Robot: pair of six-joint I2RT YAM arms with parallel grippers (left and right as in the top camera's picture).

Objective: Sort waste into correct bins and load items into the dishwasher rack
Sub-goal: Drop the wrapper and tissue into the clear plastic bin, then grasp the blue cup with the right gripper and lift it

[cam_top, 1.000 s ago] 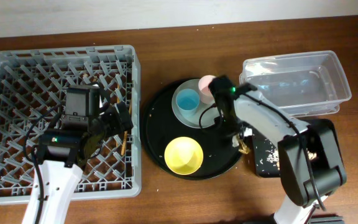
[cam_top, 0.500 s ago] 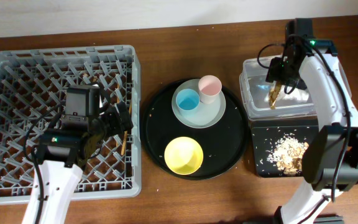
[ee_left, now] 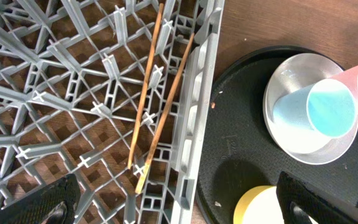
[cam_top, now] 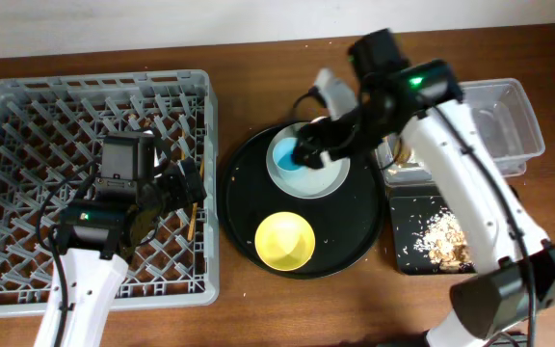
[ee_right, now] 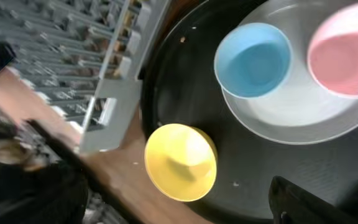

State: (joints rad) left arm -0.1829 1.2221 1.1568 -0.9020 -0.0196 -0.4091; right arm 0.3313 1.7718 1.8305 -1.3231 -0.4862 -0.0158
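The grey dishwasher rack fills the left side, and two wooden chopsticks lie in it by its right wall. My left gripper hangs open and empty over that wall. On the round black tray a white plate carries the light blue cup and the pale pink cup. The yellow bowl sits nearer the tray's front. My right gripper is open and empty above the tray, over the plate in the overhead view.
At the right stand the clear tub and, in front of it, the black rectangular tray holding beige food scraps. A brownish strip shows at the tub's left end. Bare wooden table lies around the tray.
My right gripper rose from the round tray's right edge to the clear tub, opened there, then swung left over the plate. The left arm has not moved.
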